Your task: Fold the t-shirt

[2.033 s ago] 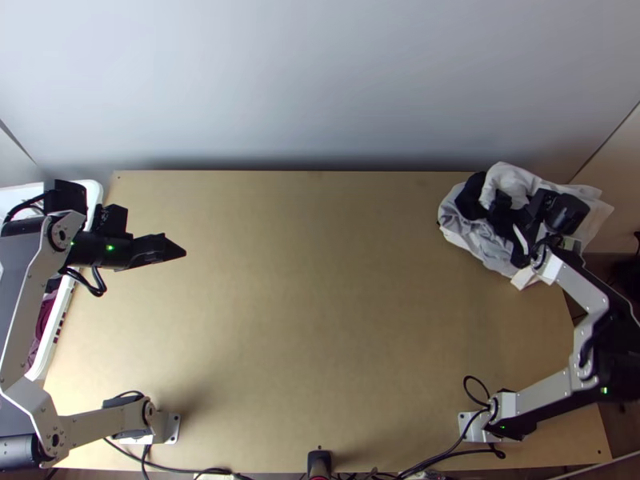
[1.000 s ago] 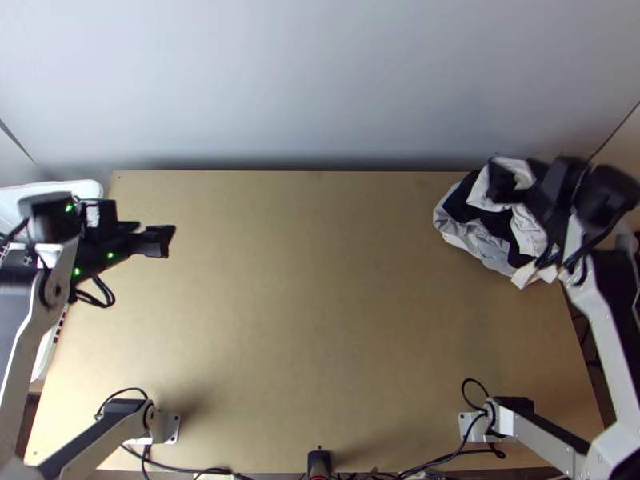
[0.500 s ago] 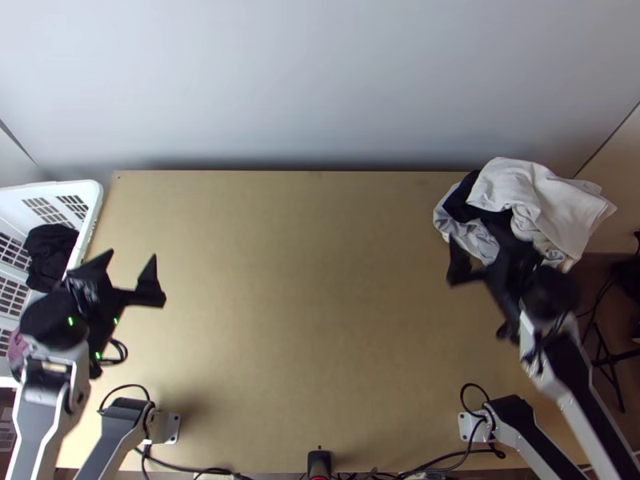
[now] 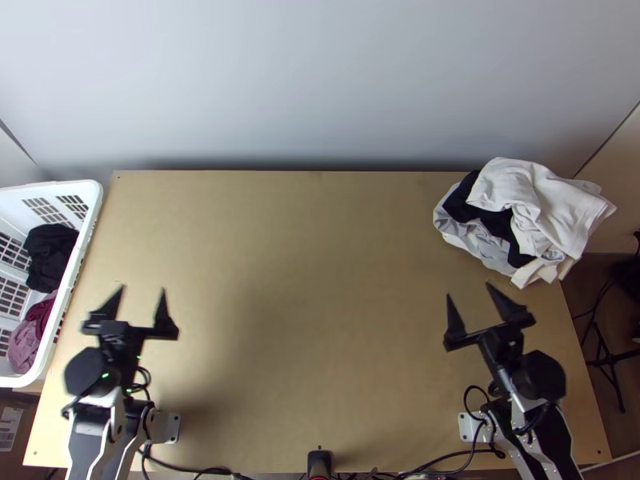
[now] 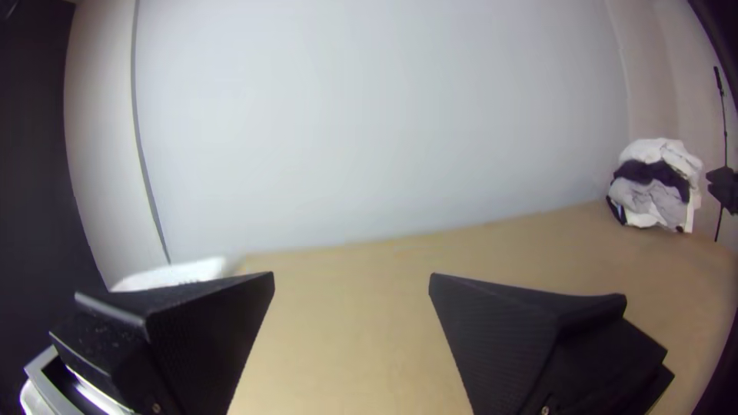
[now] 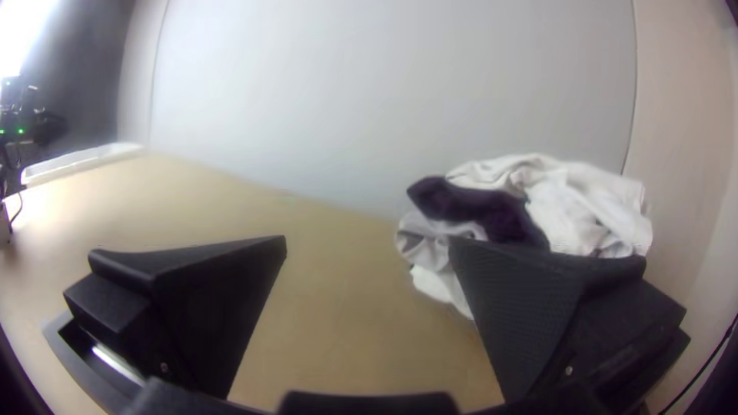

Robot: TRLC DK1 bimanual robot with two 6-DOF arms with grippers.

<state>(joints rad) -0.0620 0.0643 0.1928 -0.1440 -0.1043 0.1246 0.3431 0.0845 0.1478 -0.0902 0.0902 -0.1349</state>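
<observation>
L end effector (image 4: pixel 142 291): fingers apart | wht label (image 4: pixel 10 426) btm L, print illeg.

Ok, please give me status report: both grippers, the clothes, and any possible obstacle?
Left gripper and right gripper open, both holding nothing. Clothes pile bunched at far right corner, not spread. Possible obstacle: white basket at left edge.

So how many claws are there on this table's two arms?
2. The left claw hangs open over the near left part of the table; the right claw, also open, is over its near right, short of the clothes heap.
</observation>
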